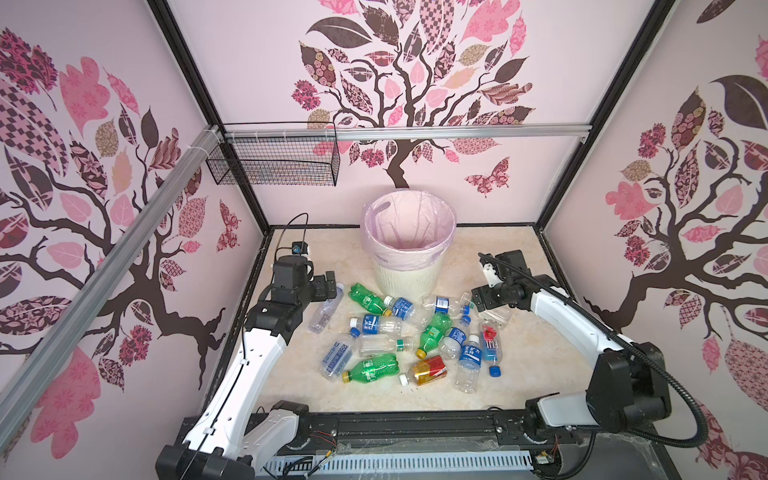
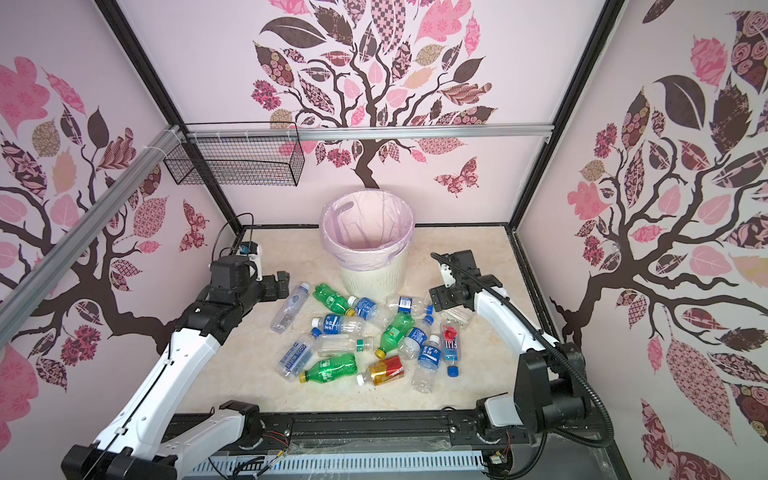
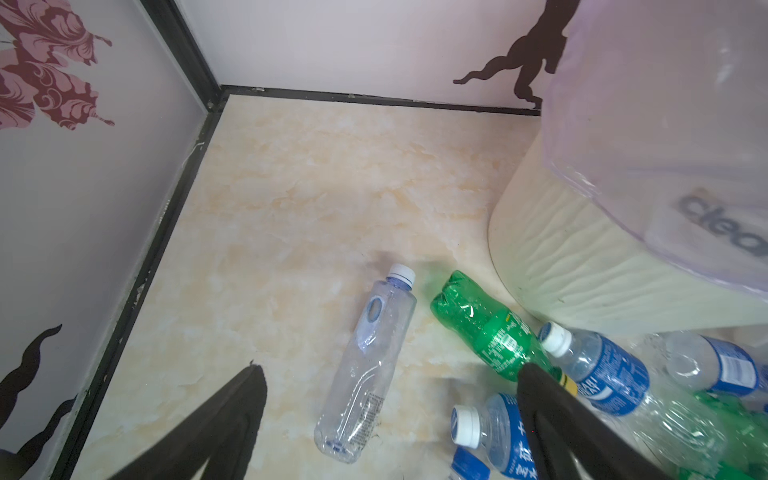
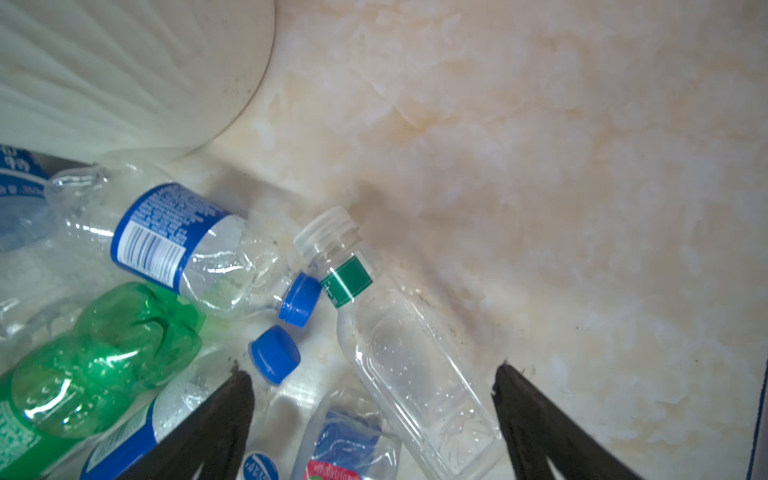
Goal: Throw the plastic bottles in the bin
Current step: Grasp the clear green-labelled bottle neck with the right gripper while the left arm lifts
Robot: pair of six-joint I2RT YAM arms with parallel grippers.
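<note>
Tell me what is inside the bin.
Inside the bin only the pale pink bag lining it shows in both top views, nothing else. The near inner wall is hidden behind the rim.

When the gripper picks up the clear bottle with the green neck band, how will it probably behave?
The clear bottle looks empty, so it is probably light. Its flat sides suggest sliding, not rolling. The thin walls may dent when squeezed.

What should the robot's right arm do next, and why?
Probably lower the open jaws around the bottle, then close them. The right gripper hangs open above the clear green-banded bottle, which lies on the table, so it must come down before squeezing can grip it for lifting to the bin.
</note>
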